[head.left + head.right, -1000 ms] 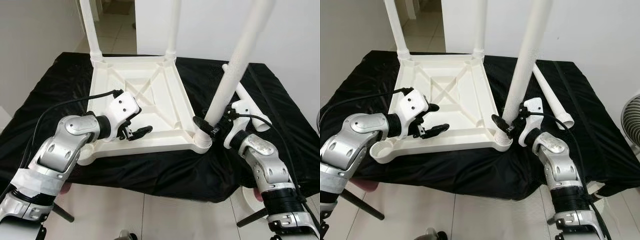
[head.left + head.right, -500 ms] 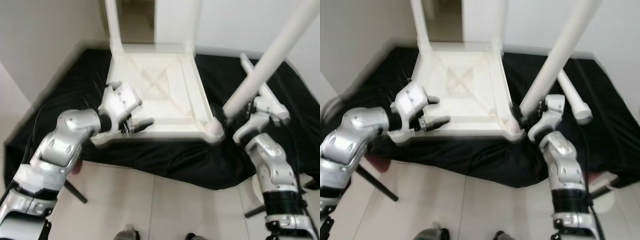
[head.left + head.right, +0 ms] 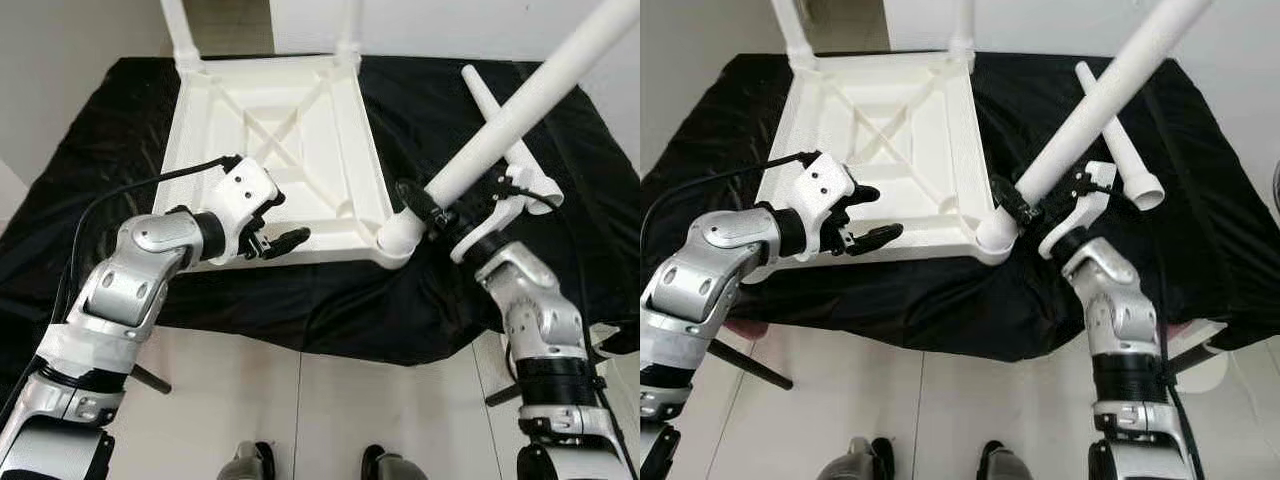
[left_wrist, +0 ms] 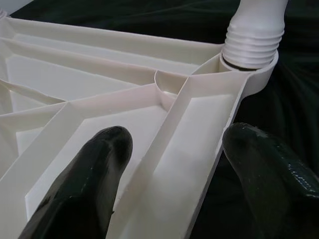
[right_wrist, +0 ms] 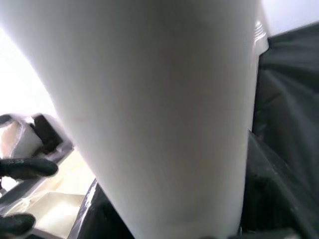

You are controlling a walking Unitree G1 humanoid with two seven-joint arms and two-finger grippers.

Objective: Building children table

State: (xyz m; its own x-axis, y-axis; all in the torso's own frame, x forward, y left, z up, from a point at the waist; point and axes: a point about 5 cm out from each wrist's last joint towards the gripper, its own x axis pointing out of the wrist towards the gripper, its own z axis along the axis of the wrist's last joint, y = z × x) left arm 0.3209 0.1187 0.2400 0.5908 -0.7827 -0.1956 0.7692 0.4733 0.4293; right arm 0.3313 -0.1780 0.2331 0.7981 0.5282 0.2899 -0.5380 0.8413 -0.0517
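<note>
The white plastic table top (image 3: 300,170) lies upside down on a black-covered surface. Two white legs (image 3: 178,30) stand in its far corners. A third white leg (image 3: 520,110) leans steeply to the right from the near right corner socket (image 3: 395,238). My right gripper (image 3: 440,205) is shut on this leg just above its base, and the leg (image 5: 149,99) looms close in the right wrist view. My left gripper (image 3: 270,235) is open astride the top's near rim (image 4: 199,149), with one finger (image 4: 84,199) over the ribbed underside and the other outside.
A loose fourth leg (image 3: 1132,172) lies on the black cloth (image 3: 430,90) behind my right gripper. The cloth's front edge hangs over tiled floor (image 3: 300,410), where my feet (image 3: 245,465) stand. A white round base (image 3: 1202,372) sits low at the right.
The camera has tipped downward, bringing the floor and my feet into view. The leg in my right gripper leans further to the right. My left gripper stays at the near rim.
</note>
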